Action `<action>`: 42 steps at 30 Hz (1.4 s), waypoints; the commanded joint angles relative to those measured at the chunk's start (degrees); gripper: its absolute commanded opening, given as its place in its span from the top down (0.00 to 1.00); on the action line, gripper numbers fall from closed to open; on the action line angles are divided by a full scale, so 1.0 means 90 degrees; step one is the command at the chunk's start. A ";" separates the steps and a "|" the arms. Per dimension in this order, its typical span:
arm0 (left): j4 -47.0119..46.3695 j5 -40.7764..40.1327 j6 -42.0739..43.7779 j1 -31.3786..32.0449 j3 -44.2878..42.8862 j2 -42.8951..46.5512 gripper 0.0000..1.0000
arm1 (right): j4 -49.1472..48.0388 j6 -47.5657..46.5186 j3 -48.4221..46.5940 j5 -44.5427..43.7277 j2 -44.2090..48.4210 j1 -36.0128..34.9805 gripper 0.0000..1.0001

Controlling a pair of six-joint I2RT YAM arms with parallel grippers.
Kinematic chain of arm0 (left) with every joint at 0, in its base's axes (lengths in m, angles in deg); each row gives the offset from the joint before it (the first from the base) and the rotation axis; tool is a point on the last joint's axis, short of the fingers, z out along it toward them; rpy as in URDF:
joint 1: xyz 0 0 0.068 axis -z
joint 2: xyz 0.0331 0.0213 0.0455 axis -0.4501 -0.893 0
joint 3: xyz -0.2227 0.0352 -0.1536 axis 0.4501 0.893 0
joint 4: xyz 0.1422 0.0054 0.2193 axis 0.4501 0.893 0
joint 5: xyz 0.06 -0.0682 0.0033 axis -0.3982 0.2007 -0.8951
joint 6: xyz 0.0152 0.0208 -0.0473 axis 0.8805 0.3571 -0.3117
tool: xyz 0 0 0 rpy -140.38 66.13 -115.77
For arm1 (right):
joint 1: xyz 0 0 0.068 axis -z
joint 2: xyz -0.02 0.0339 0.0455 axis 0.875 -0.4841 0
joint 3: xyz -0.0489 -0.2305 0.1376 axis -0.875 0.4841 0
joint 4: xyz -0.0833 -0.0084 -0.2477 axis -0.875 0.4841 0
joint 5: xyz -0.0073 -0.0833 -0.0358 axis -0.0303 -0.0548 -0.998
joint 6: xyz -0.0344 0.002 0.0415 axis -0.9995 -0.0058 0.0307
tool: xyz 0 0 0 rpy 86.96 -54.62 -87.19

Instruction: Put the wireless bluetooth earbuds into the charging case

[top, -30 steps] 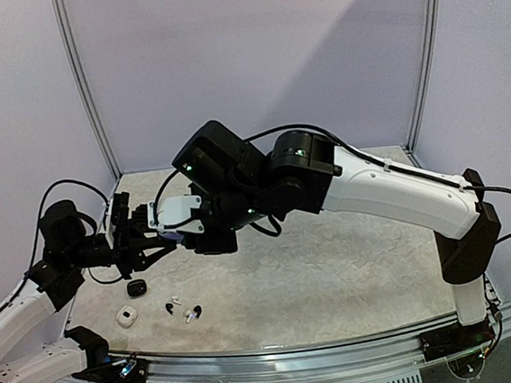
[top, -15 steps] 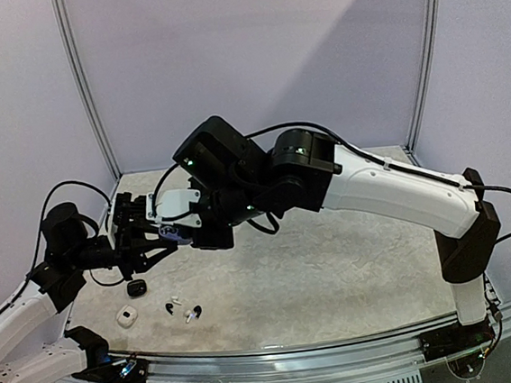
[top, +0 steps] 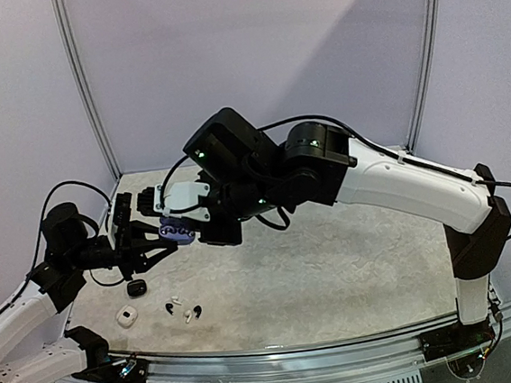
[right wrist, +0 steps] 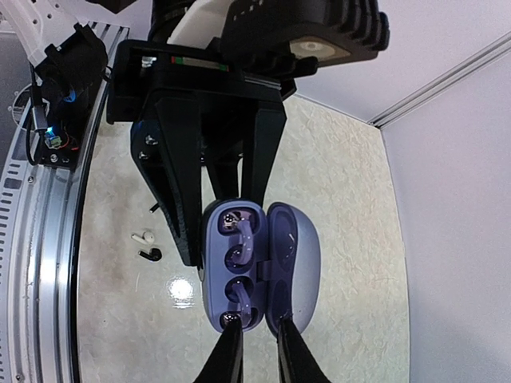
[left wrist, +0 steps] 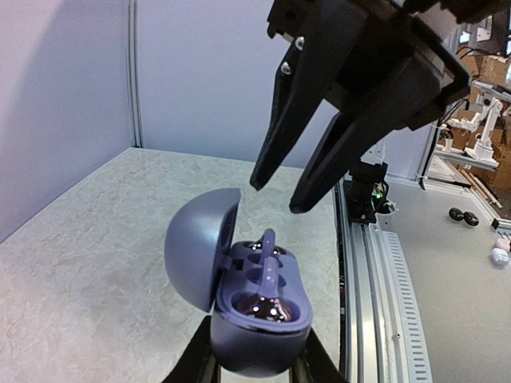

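The greyish-lavender charging case [left wrist: 255, 319] stands off the table with its lid [left wrist: 200, 247] swung open. My left gripper [left wrist: 255, 369] is shut on its lower body. Two lavender earbuds lie in its wells, one [right wrist: 243, 239] at the far end and one [right wrist: 246, 297] at the near end, stems pointing toward the middle. My right gripper [left wrist: 277, 197] hovers just above the case, apart from it. Its jaws stand a narrow gap apart with nothing between them. In the top view the case [top: 177, 229] shows between both grippers.
On the table below lie a black case [top: 136, 287], a white case [top: 127, 317], two black earbuds [top: 170, 306] and white earbuds [top: 191, 314]. The table's front rail [top: 280, 356] runs along the near edge.
My right gripper has lifted up and away from the case, and its jaws have narrowed. The left gripper and the case have stayed put.
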State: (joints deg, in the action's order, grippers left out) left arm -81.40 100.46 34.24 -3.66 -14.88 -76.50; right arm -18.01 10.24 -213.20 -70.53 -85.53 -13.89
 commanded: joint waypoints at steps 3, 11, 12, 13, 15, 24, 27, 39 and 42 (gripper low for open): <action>-0.0071 0.0037 0.0076 0.0071 0.0069 -0.0008 1.00 | 0.0019 0.0120 0.0088 0.0095 0.0211 0.0051 0.85; 0.0606 -0.0305 0.1037 0.0078 0.0011 0.0034 1.00 | -0.0546 0.0505 0.0200 0.0667 0.0600 0.0165 0.84; 0.0815 -0.0484 0.1383 0.0077 -0.0024 0.0054 1.00 | -0.0766 0.0584 0.0316 0.0748 0.0677 0.0192 0.84; 0.1041 -0.0627 0.1866 0.0079 -0.0056 0.0082 1.00 | -0.1015 0.0681 0.0487 0.0745 0.0773 0.0223 0.83; 0.1450 -0.0906 0.2666 0.0077 -0.0106 0.0152 1.00 | -0.1664 0.0891 0.0905 0.0553 0.0942 0.0281 0.81; 0.1781 -0.1319 0.4374 0.0077 -0.0151 0.0434 1.00 | -0.2895 0.1747 0.1037 -0.1063 -0.0054 0.0302 0.79; 0.1526 -0.1618 0.3764 0.0069 -0.0155 0.0386 1.00 | -0.2881 0.1935 0.1220 -0.0857 -0.0246 0.0216 0.79; 0.1035 -0.2083 0.2522 0.0017 -0.0157 0.0037 1.00 | -0.2920 0.2081 0.2637 -0.0958 0.0679 0.0015 0.78; 0.1027 -0.2188 0.2076 -0.0001 -0.0166 -0.0107 1.00 | -0.2867 0.2217 0.2704 -0.1500 0.0845 0.0142 0.75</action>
State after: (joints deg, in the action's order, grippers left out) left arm -70.32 82.47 58.44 -3.61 -15.19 -75.97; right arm -43.71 27.70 -189.88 -78.84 -81.84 -13.21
